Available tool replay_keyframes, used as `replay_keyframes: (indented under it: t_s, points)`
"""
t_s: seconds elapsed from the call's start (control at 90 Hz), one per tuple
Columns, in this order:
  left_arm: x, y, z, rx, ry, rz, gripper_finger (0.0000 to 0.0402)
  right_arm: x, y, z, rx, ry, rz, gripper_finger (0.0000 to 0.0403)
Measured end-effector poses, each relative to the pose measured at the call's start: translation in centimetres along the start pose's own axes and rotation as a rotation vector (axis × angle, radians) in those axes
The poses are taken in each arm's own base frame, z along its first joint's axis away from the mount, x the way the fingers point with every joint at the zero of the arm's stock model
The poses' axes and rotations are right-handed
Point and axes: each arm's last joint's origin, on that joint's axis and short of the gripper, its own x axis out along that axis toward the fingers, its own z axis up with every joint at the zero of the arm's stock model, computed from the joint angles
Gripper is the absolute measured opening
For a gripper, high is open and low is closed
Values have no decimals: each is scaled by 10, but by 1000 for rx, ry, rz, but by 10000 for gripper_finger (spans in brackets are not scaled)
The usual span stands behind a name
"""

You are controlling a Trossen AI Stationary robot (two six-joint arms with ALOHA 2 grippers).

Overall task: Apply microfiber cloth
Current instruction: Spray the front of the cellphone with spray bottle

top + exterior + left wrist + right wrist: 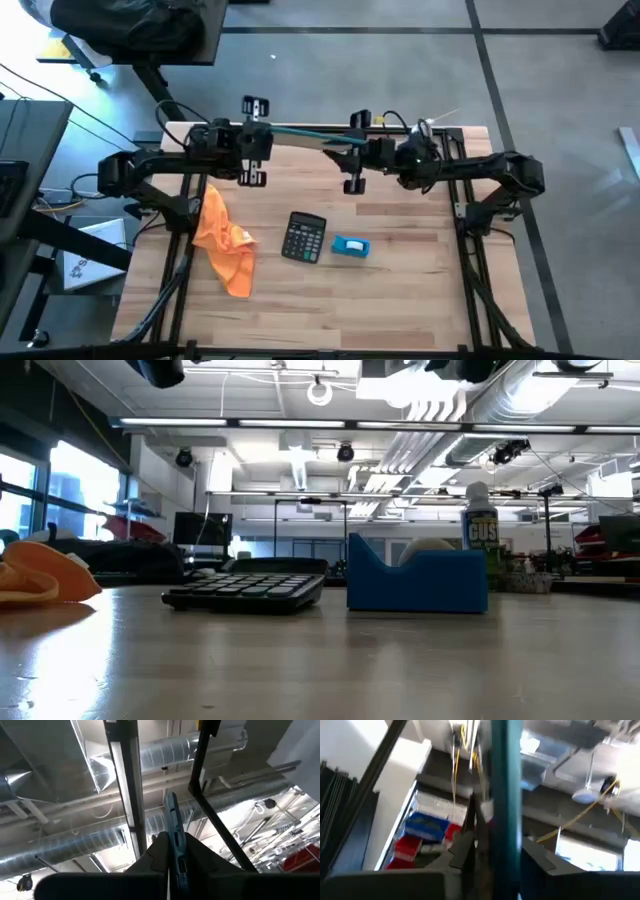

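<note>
Wooden slats make up the worktop [400,290], which stands on a grey floor with desks and cables at its left. On its left half lies the microfiber cloth [224,240], bright orange, crumpled into folds and drawn out toward the near edge. In the low view the cloth [40,580] shows as a rumpled mound at the picture's left margin. Just beside it, toward the middle, sits a black calculator [304,238], and beside that a small blue tape dispenser; the low view shows the calculator [248,588] and the dispenser [417,576] side by side, apart from one another.

Both arms are raised over the far half of the worktop, well apart from the cloth and not touching it. The left end effector [253,141] hangs above the far left area, beyond the cloth's upper end; the right end effector [354,150] hangs near the far centre. Between them runs a thin teal slab [300,131], held edge-on. The left wrist view shows the left end effector [172,865] clamped on the slab's edge [173,825]; the right wrist view shows the right end effector [495,850] closed on the slab [506,780] likewise. Both wrist cameras face ceiling ducts and lights.
</note>
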Motion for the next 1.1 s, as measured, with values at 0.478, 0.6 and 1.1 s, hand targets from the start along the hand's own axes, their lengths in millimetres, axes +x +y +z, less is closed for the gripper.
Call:
replay_keyframes:
  t_s: [0.478,0.6,1.1]
  points:
    - [-55,8,38,21,73,99,7,-28,-3,5,-34,603,-142,197]
    - [-69,6,42,26,102,115,7,-40,-9,9,-99,761,-338,197]
    - [-118,0,-2,-25,483,276,6,-103,-28,7,99,1184,-909,226]
